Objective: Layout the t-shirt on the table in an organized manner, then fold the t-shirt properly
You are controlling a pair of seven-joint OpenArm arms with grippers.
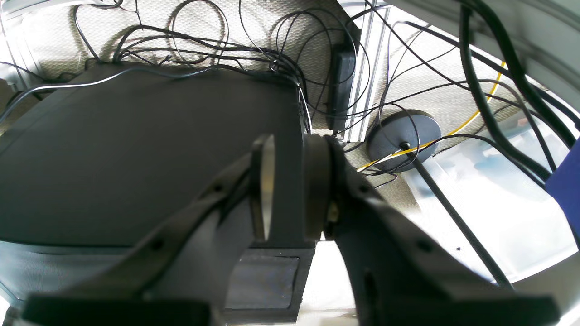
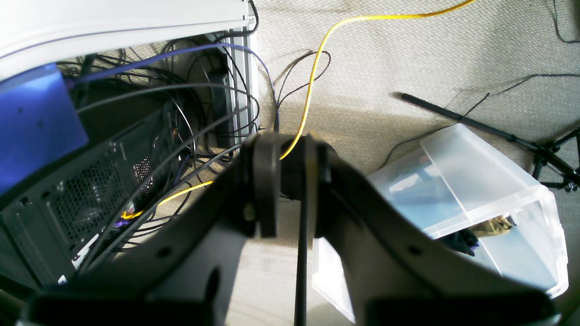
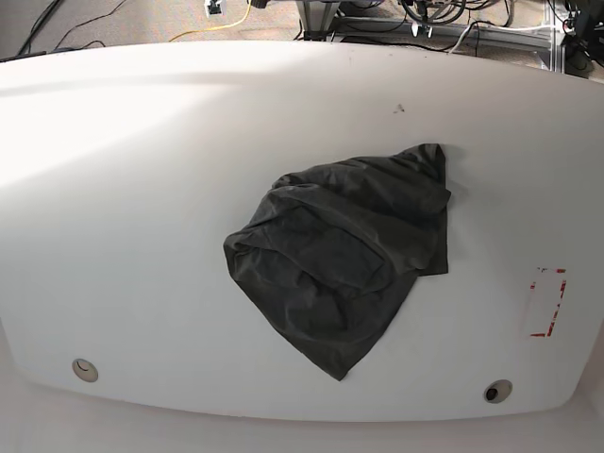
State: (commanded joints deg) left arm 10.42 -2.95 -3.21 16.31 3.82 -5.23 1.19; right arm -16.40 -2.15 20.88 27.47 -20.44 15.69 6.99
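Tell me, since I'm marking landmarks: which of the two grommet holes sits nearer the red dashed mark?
The hole at the table's near edge on the base view's right, just below the red mark; the other hole lies far left.

One t-shirt (image 3: 344, 260) lies on one table (image 3: 142, 189), near its centre; two round grommet holes sit in the tabletop, one at seven o'clock (image 3: 84, 369) and one at five o'clock (image 3: 496, 390); one red dashed rectangle mark (image 3: 545, 302) sits at four o'clock. Two grippers are seen, the left gripper (image 1: 290, 185) and the right gripper (image 2: 290, 183), one per wrist view; one clear plastic bin (image 2: 457, 213) and one computer case (image 2: 86, 199) rest on the floor; one yellow cable (image 2: 317, 68) runs across the carpet.
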